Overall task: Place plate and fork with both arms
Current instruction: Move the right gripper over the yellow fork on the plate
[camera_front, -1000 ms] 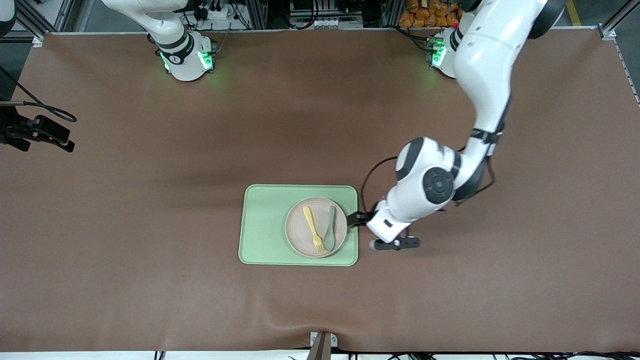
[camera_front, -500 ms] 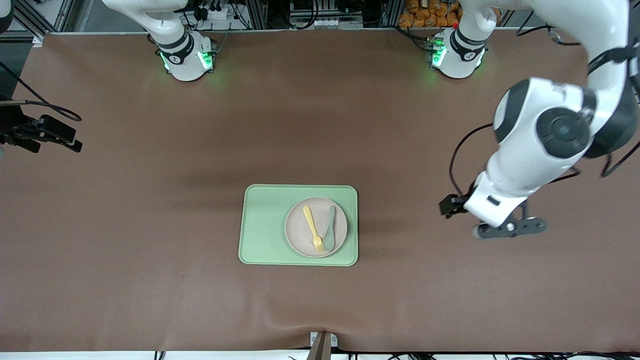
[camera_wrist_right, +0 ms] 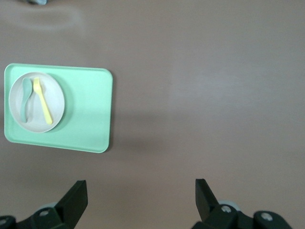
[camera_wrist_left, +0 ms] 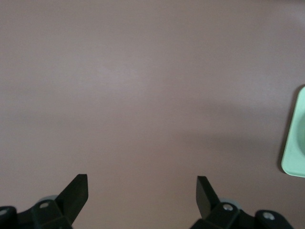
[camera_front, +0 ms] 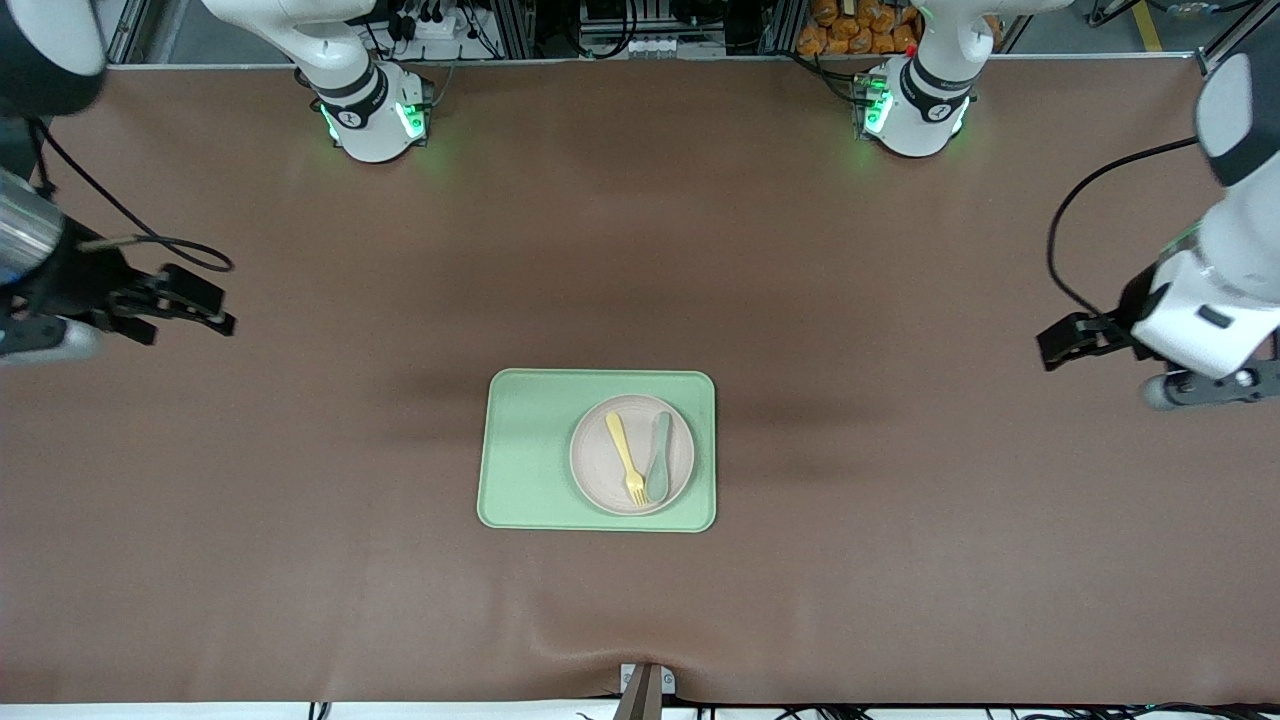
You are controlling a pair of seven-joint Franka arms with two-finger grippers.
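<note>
The right gripper (camera_front: 205, 312) is hanging over bare brown counter (camera_front: 300, 560) at the right arm's end, its fingers spread wide apart and holding nothing. One pale green tray (camera_front: 530, 450) is lying near the counter's middle, with nothing standing between it and either gripper. One speckled plate (camera_front: 600, 470) is sitting on the tray, toward the left arm's end of it. One yellow fork (camera_front: 626, 458) and one teal knife (camera_front: 660, 462) are lying side by side on the plate, the knife toward the left arm's end. The left gripper (camera_front: 1062, 340) is hanging over bare counter at the left arm's end, well apart from the tray, its fingers wide apart and empty.
</note>
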